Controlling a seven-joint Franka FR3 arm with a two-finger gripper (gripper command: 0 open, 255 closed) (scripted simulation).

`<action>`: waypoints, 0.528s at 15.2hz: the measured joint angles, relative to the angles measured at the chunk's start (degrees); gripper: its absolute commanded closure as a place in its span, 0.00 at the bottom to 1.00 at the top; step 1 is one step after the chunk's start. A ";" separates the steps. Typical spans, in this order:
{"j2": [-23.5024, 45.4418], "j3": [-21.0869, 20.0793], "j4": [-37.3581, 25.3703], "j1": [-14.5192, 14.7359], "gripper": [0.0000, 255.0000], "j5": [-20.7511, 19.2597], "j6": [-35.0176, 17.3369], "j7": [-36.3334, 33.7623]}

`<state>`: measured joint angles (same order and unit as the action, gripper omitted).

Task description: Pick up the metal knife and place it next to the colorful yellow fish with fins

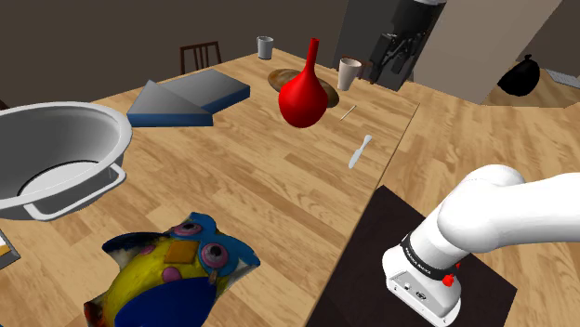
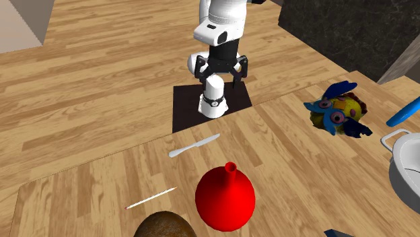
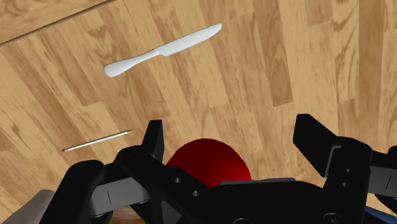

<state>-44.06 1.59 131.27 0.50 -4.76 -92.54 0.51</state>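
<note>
The pale knife point(image 1: 360, 151) point(image 2: 195, 146) point(image 3: 162, 49) lies flat on the wooden table point(image 1: 270, 176), near the edge beside the stand. The yellow and blue fish with fins point(image 1: 177, 274) point(image 2: 336, 111) rests at the near end of the table in the shoulder view, far from the knife. My gripper point(image 2: 220, 77) point(image 3: 232, 137) hangs open well above the table and apart from the knife, with nothing held. In the wrist view the knife lies beyond the fingertips point(image 3: 153, 137), and a red vase point(image 3: 207, 159) shows between the fingers.
The red vase point(image 1: 303, 93) point(image 2: 225, 197) stands upright past the knife, with a thin stick point(image 1: 349, 112) point(image 2: 151, 197) beside it. A large metal bowl point(image 1: 56, 158) point(image 2: 404, 161) sits near the fish. A blue box point(image 1: 186, 98) and two cups point(image 1: 265, 45) point(image 1: 349, 72) occupy the far end.
</note>
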 measured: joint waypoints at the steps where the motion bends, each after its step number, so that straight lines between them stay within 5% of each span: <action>1: 0.00 0.00 0.00 0.00 0.00 0.00 0.00 0.00; 8: 4.85 -2.48 7.08 -6.60 0.00 0.57 -8.73 -16.77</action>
<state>-39.21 -0.89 138.35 -6.09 -4.19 -101.27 -16.25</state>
